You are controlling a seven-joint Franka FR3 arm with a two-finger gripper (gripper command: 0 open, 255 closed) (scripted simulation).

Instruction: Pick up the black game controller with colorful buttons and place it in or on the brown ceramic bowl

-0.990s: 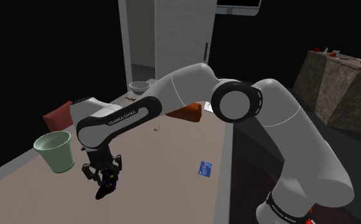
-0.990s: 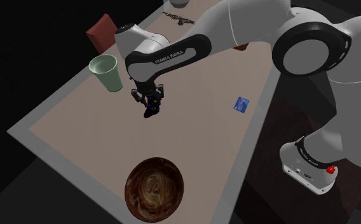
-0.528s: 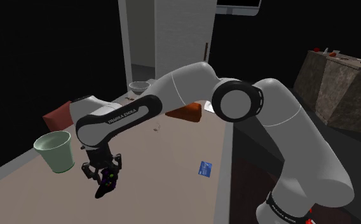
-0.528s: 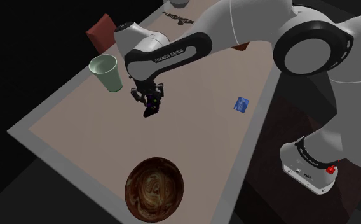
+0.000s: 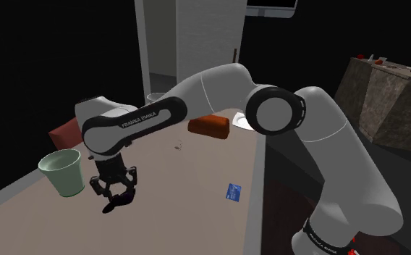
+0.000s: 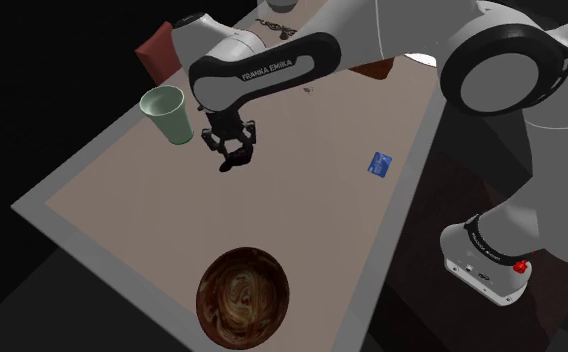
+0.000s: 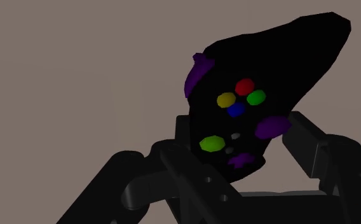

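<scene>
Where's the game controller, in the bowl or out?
Out. The gripper clasps the controller near the green cup, apart from the brown bowl.

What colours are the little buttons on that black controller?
Red, yellow, green and blue, plus purple patches, on the game controller; the wrist view shows them best.

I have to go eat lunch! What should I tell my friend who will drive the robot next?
The hand is shut on the black game controller.
The controller hangs in the hand, close to the green cup.
The brown bowl sits empty near the edge of the table.
Done: the grasp.
Left: carry the controller to the bowl and let go.
</scene>
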